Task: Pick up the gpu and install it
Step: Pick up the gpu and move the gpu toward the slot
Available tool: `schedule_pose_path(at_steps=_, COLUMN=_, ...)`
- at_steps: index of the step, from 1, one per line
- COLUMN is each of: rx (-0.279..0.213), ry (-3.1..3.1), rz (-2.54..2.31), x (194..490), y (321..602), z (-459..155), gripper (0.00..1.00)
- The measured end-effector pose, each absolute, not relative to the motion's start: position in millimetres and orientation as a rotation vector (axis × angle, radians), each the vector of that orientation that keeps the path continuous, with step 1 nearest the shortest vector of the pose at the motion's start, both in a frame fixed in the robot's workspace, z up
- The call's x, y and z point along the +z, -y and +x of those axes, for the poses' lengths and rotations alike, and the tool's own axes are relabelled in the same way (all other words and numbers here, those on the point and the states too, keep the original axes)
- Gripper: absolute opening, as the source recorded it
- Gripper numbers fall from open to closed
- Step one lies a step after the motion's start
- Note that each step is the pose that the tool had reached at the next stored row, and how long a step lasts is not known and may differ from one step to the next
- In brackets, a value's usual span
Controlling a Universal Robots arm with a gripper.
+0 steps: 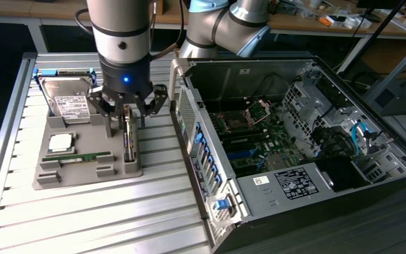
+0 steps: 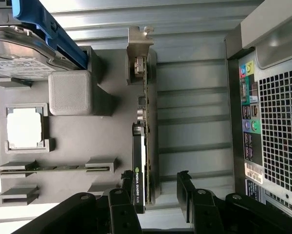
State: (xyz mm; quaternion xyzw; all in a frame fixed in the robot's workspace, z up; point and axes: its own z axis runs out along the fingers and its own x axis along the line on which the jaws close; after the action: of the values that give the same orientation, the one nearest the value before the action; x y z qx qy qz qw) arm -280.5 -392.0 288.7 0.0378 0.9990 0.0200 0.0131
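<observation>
While the claw hangs released with one jaw on each side of the gpu, it grasps nothing. The gpu stands on edge in a slot along the grey tray's edge nearest the computer case, probably so that both faces can be reached. The tray carries one gpu, one hard drive, one processor and one memory stick.

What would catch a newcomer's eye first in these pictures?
The gripper is low over the gpu, which stands on edge in the grey tray, jaws open with one on each side of the card. On the exterior view's right lies the open computer case, its motherboard bare.
</observation>
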Motion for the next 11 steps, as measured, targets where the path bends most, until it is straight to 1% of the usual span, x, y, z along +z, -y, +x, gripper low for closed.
schedule_pose_path(at_steps=11, rx=0.062, ry=-3.113, rz=0.118, x=284.5, y=388.6, z=-280.7, gripper=0.48)
